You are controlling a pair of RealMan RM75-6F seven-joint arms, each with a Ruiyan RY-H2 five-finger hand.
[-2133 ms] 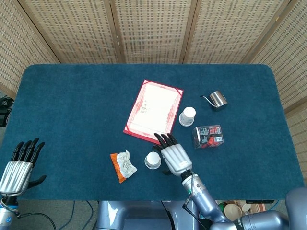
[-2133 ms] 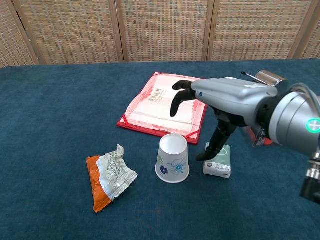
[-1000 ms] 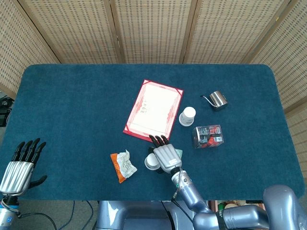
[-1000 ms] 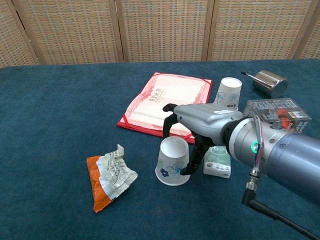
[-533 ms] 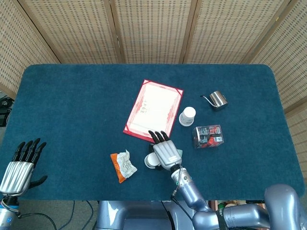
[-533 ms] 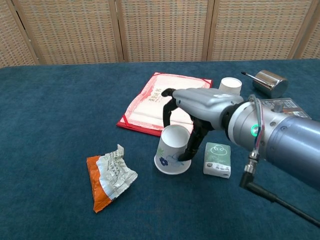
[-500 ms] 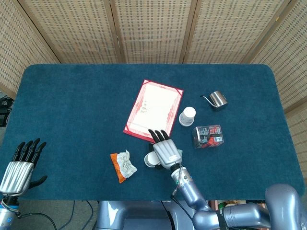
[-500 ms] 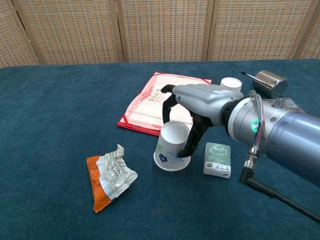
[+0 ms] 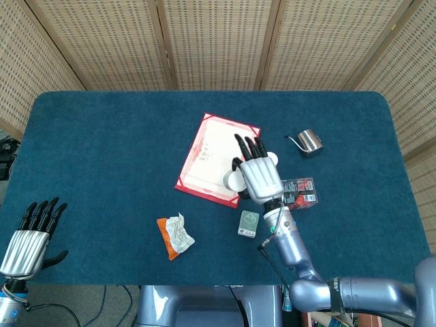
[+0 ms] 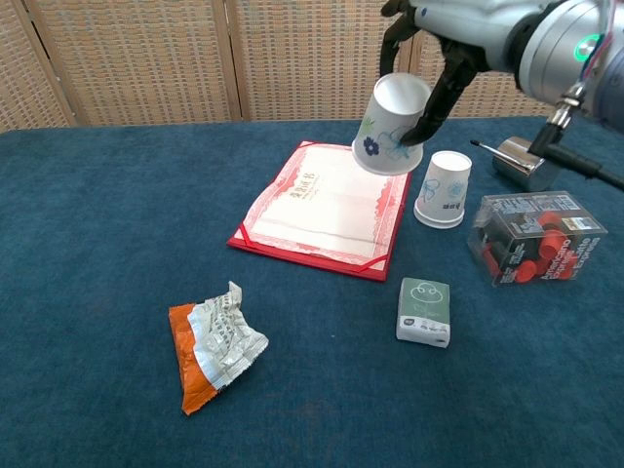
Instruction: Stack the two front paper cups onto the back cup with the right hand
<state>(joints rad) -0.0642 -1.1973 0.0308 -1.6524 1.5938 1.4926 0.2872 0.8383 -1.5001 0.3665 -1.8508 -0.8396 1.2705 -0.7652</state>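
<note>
lifted off the worktop [image 10: 88, 195] since half a second ago, the front paper cup [image 10: 392, 124] now hangs mouth-down and tilted in the air, above the red certificate folder [image 10: 320, 209] and just left of the back cup [image 10: 444, 189], which stands inverted on the cloth; the right hand [image 10: 439, 39] grips it, fingers [image 10: 437, 96] wrapped around its sides; nearby lie a green tissue pack [image 10: 424, 311], a clear box [image 10: 530, 237], a steel pitcher [image 10: 522, 159] and a crumpled wrapper [image 10: 214, 343]; the left hand [image 9: 30, 236] hovers at the near left edge, fingers spread and holding nothing
</note>
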